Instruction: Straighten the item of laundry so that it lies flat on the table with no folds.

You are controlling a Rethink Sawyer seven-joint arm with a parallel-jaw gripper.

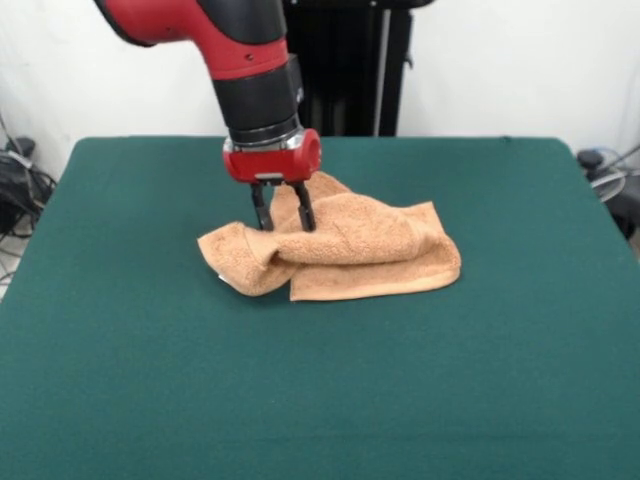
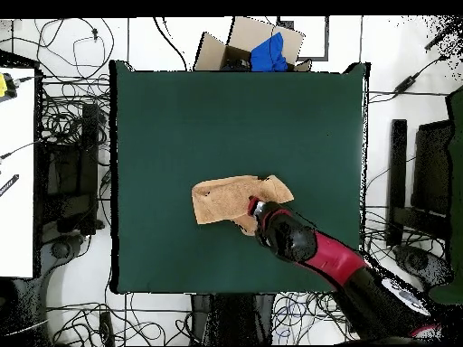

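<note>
The light-orange towel (image 1: 360, 255) lies crumpled and folded over itself near the middle of the dark green table (image 1: 150, 380). Its left part is bunched into a thick roll, and a flatter layer sticks out below. My gripper (image 1: 287, 226) comes down from above at the towel's far left part. Its two black fingers (image 1: 262, 210) stand apart, with the tips down at the cloth. In the overhead view the towel (image 2: 226, 199) lies on the table (image 2: 181, 117) and the arm's wrist (image 2: 276, 230) covers its lower right corner, hiding the fingers.
The black pedestal (image 1: 345, 70) stands behind the table's far edge. In the overhead view a cardboard box (image 2: 244, 45) with something blue in it sits beyond the table's top edge. Cables lie on the floor all around, and a white surface (image 2: 16, 181) is at the left.
</note>
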